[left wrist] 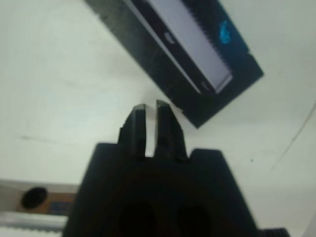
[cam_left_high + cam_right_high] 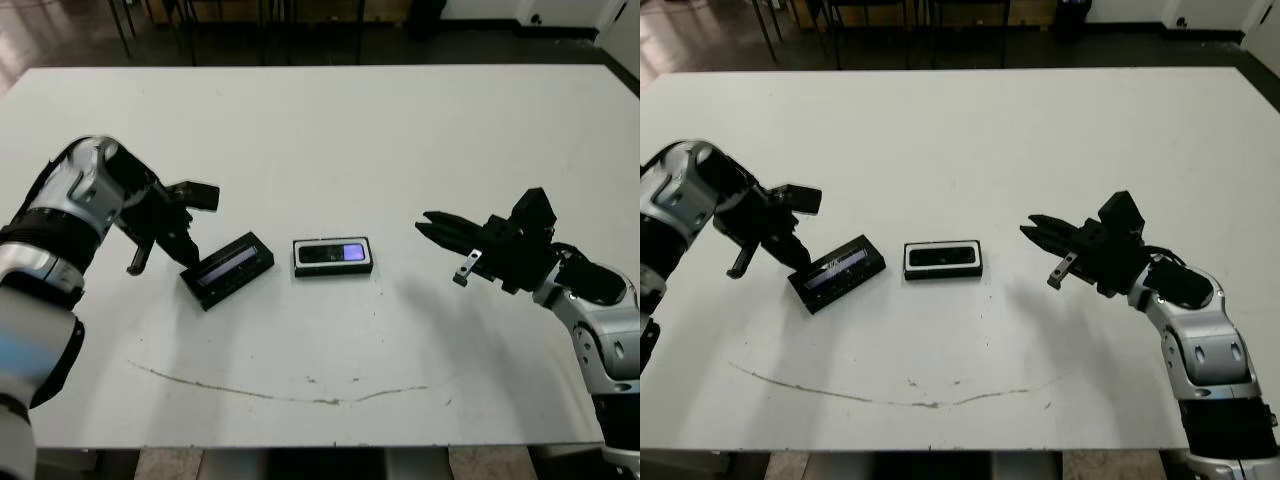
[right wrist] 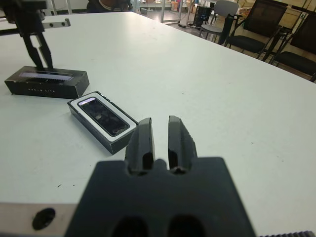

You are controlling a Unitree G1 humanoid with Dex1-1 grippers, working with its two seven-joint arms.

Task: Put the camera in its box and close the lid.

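Left gripper [image 2: 188,255]: black two-finger tool, fingers nearly together with only a thin slit between them in the left wrist view, nothing held; tips lowered beside the outer end of the lid, whether touching it or just clear cannot be told. Lid [image 2: 228,270]: flat black rectangular cover with a pale stripe along its top face, lying on the table [image 2: 330,140] with its long axis slanted, the end nearer the box lying farther from the robot; a short gap separates it from the box. Box [image 2: 334,257]: shallow black tray with white lining, near the table's middle, long axis running across the robot's front, open on top. Camera [image 2: 335,253]: slim dark device already seated inside the box, its bluish-purple patch toward the robot's right end. Right gripper [image 2: 440,228]: black two-finger tool, fingers close together with a narrow gap, empty; held above the table well to the right of the box, pointing toward it. Relation of note: the lid lies directly beside the left gripper and far from the right, so the left arm is judged the one to lift it; the cover would need turning to match the box's crosswise axis before being set down.
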